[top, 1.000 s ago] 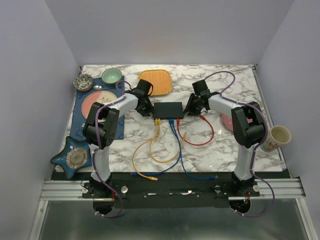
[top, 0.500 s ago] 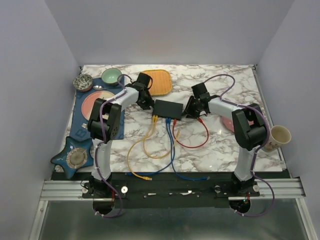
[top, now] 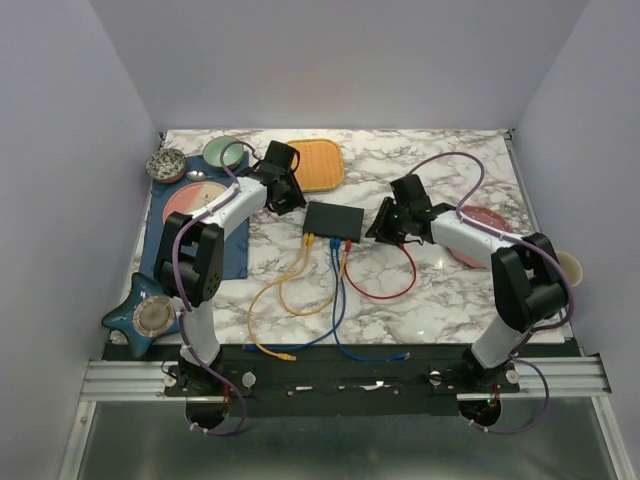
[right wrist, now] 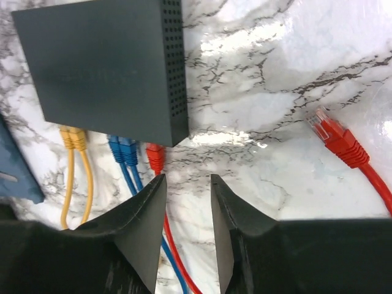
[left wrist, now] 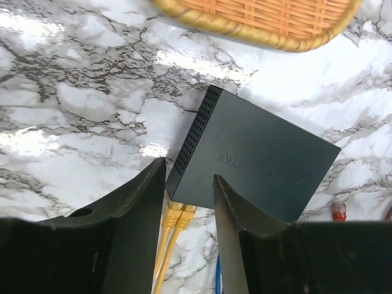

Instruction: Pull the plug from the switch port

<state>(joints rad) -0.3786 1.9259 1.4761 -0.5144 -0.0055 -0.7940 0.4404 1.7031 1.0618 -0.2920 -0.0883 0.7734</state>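
Okay, switch (top: 335, 219) sits central on tabletop (top: 450, 300), light and likely to slide; left fingers (left wrist: 135, 205) and right fingers (right wrist: 142, 223) both open, empty, so I'd pinch the stiff red plug (right wrist: 155, 155) right at the switch, not its floppy cable (top: 412, 272).

Closes in on three sides with plain pale lilac walls: back wall (top: 340, 60), left wall (top: 60, 150), right wall (top: 590, 130). Carries a white marble-patterned table (top: 440, 300) veined in grey, with bright patches of glare from light above. Ends nearest the camera in a silver aluminium rail (top: 120, 375) and a black bar (top: 340, 380). Drops beyond that to a dull grey surface (top: 330, 450)
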